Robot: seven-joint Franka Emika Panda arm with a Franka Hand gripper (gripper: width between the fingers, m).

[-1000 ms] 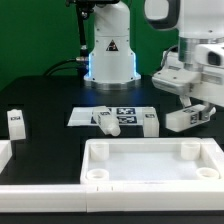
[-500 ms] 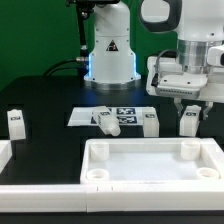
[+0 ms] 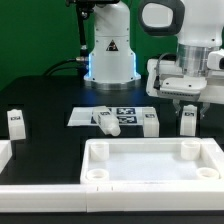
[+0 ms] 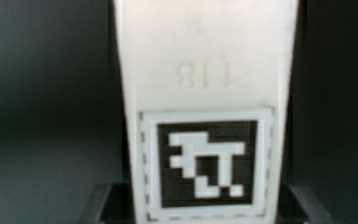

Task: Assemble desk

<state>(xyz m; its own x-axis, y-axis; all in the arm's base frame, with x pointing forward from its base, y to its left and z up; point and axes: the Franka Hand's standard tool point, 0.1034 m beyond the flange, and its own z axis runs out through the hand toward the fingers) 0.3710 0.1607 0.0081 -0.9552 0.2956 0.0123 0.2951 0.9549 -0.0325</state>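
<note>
The desk's white rimmed tabletop [image 3: 150, 165] lies at the front of the table, with round sockets in its corners. My gripper [image 3: 187, 108] hangs just behind its far corner on the exterior view's right and is shut on a white tagged leg [image 3: 187, 122], held flat at the black table's surface. In the wrist view that leg [image 4: 202, 90] fills the middle, with the dark fingers [image 4: 108, 205] pressed against both its sides. A second leg [image 3: 15, 122] lies at the exterior view's left. One more leg [image 3: 103, 122] lies on the marker board [image 3: 84, 117], and another [image 3: 148, 124] lies at its edge.
The arm's white base [image 3: 110, 55] stands behind the marker board. White border rails [image 3: 12, 152] run along the front and the exterior view's left of the table.
The held leg has turned from slantwise to pointing at the exterior camera, and the gripper has shifted slightly toward the exterior view's left. Over the last half second almost nothing has moved.
</note>
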